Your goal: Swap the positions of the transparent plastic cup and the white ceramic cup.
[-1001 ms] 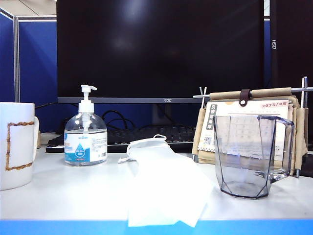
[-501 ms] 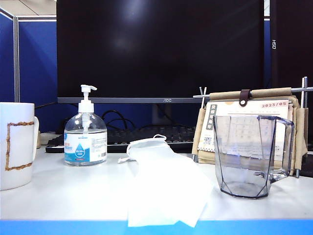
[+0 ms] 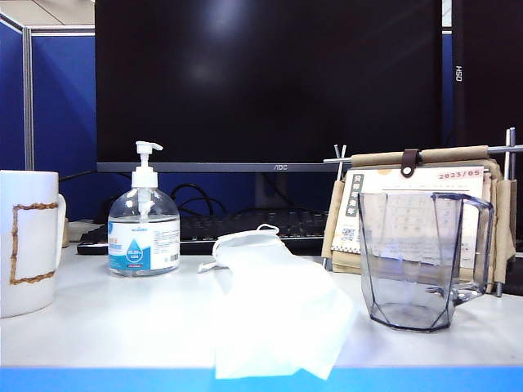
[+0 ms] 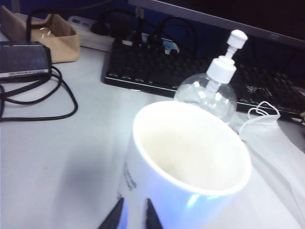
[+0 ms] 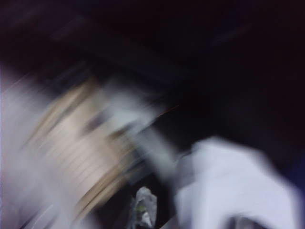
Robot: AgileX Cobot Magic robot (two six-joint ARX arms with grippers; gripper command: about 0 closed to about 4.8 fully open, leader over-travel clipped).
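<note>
Black monitor (image 3: 270, 82) fills the rear of the exterior view, keyboard (image 3: 245, 229) under it. White table (image 3: 106, 318) carries everything. White ceramic cup (image 3: 29, 241), brown rectangular outline on its side, stands upright at the far left edge of that view. Transparent plastic cup (image 3: 423, 260), faceted, handle to the right, stands upright at the far right, well apart from the white one, with a desk calendar (image 3: 413, 208) just behind it. Between the two cups: pump-top sanitizer bottle (image 3: 144, 224) nearer the white cup, and a white face mask (image 3: 274, 306) lying flat toward the front edge. Neither arm appears in the exterior view. Left tool (image 4: 132, 215): two dark fingertips close together, narrow gap, nothing between them, right at the outer wall of the white ceramic cup (image 4: 190, 162); contact cannot be told. Beyond the cup from this tool sit the sanitizer bottle (image 4: 209, 90) and keyboard (image 4: 143, 67). Right wrist view is heavily motion-blurred; right tool (image 5: 143, 212) only a smear, jaws closed, nothing seen held.
</note>
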